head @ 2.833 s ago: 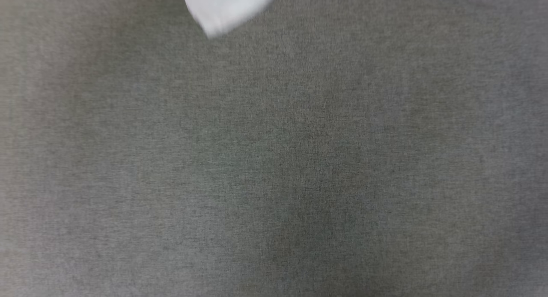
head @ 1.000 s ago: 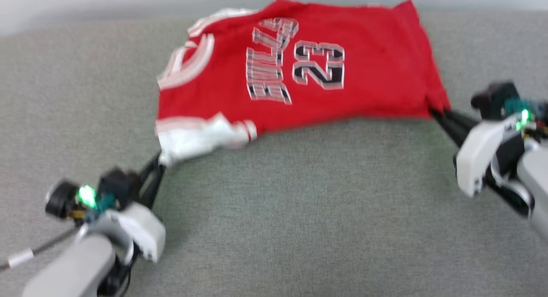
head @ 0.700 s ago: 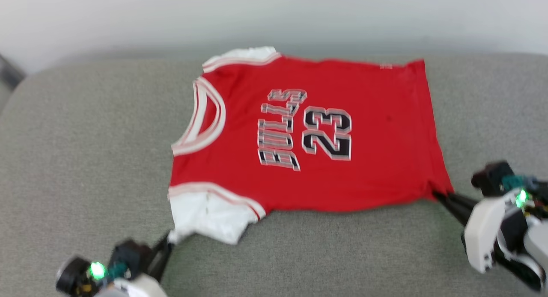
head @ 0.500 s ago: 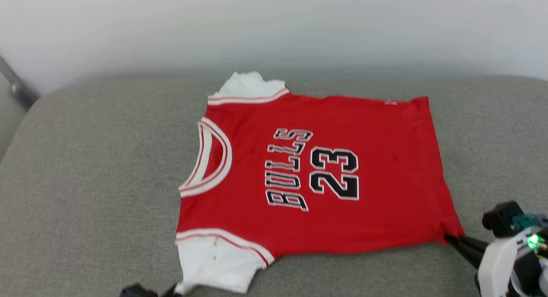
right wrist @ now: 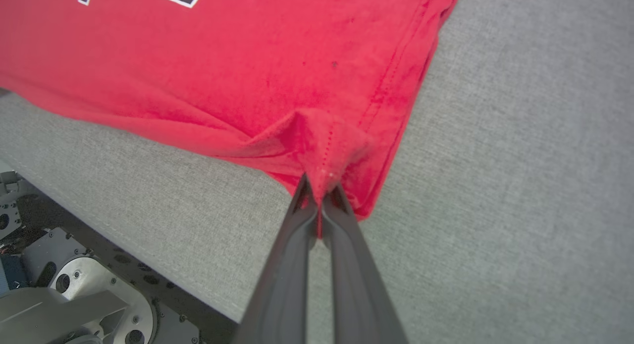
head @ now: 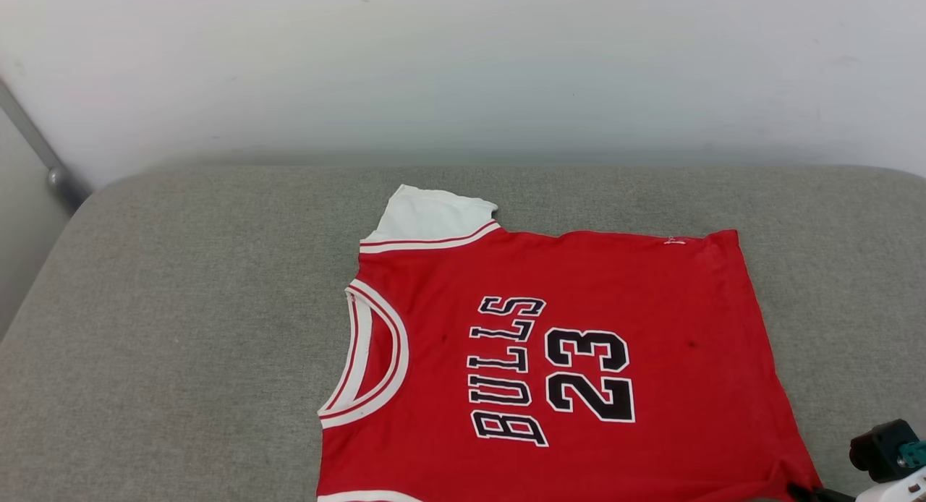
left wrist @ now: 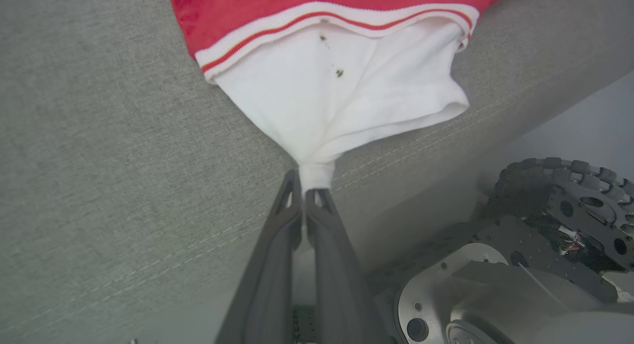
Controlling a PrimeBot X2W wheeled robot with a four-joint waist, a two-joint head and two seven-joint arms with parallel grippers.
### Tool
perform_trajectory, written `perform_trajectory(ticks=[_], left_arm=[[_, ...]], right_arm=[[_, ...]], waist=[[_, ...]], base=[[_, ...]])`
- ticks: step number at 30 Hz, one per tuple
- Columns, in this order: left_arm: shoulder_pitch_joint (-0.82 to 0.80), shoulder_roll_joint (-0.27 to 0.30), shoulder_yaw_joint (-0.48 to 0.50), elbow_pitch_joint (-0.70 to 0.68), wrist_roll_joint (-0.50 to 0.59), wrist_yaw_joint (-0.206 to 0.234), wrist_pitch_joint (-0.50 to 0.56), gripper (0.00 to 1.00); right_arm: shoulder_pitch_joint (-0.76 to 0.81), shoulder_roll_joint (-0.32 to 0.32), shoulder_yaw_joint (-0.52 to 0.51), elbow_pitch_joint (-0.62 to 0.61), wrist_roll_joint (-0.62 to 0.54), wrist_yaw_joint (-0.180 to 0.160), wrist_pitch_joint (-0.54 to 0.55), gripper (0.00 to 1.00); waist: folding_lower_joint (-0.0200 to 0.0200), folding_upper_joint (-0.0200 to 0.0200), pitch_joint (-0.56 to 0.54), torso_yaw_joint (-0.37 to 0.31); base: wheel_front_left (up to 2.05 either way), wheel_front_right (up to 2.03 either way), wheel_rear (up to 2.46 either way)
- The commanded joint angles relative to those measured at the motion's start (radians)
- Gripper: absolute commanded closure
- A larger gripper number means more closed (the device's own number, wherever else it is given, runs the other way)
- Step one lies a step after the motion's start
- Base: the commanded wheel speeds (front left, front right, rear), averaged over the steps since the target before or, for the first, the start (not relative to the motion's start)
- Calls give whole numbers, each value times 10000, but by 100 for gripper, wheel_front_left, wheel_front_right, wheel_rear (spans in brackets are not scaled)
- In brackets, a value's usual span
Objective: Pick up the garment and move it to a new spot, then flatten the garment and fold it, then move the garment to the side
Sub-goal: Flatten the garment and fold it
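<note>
The garment (head: 564, 357), a red jersey T-shirt with "BULLS 23" in black, lies spread face up on the grey cushion (head: 181, 307), collar to the left and hem to the right. Its far white sleeve (head: 427, 216) lies flat. In the left wrist view my left gripper (left wrist: 303, 185) is shut on the corner of the near white sleeve (left wrist: 342, 96), close to the cushion's front seam. My right gripper (right wrist: 319, 198) is shut on the near corner of the red hem (right wrist: 346, 150), which is puckered into a small peak. The right gripper's tips (head: 803, 492) just show at the head view's bottom right.
A white wall (head: 463, 68) stands behind the cushion, with a grey metal pole (head: 43, 155) at the far left. My wheeled base (left wrist: 559, 185) sits just below the cushion's front edge. Bare grey cushion lies left, right and behind the garment.
The head camera has tilted up, so the garment and grippers have slid down the picture. The garment's far sleeve has spread out flat. Both grippers have stayed shut on their corners.
</note>
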Motion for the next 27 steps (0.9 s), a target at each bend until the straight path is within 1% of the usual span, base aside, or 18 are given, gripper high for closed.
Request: perform_trajectory(ticks=[1,4,6,12,15,20,22,27], left_arm=[[-89,-43,34,27,-42,-46,46,100],[-269,-99,77,72,61,-60,2,100],[-517,-98,185,155,158,-108,-71,100],[-1643,86,542,435,560,-454,-119,100],[-2372,79,760,637,807,-678,-80,100],[-3601,-193,880,914,1159,-1035,251,100],[-4072,-299,913,1162,1259,-1260,346,100],[-5028,-625,1151,2175,1261,-1849,142,100]], right_arm=[[245,152,-257,-81,-149,-8,104,100],[381,289,-536,-203,-230,-8,210,100],[422,454,-905,-272,-331,-8,187,100],[331,950,-1821,-558,-738,-8,309,100],[147,1172,-2182,-714,-885,-8,395,100],[-175,1417,-2706,-904,-1061,-8,585,100],[-332,1507,-2818,-986,-1161,-8,680,100],[-883,1763,-2937,-977,-1308,-8,994,100]], waist=[[3,0,22,-23],[3,0,42,-51],[3,0,65,-81],[3,0,160,-153],[3,0,283,-212],[3,0,590,-321],[3,0,795,-404],[3,0,1401,-627]], base=[[0,0,0],[0,0,0],[0,0,0],[0,0,0],[0,0,0],[0,0,0],[0,0,0],[0,0,0]])
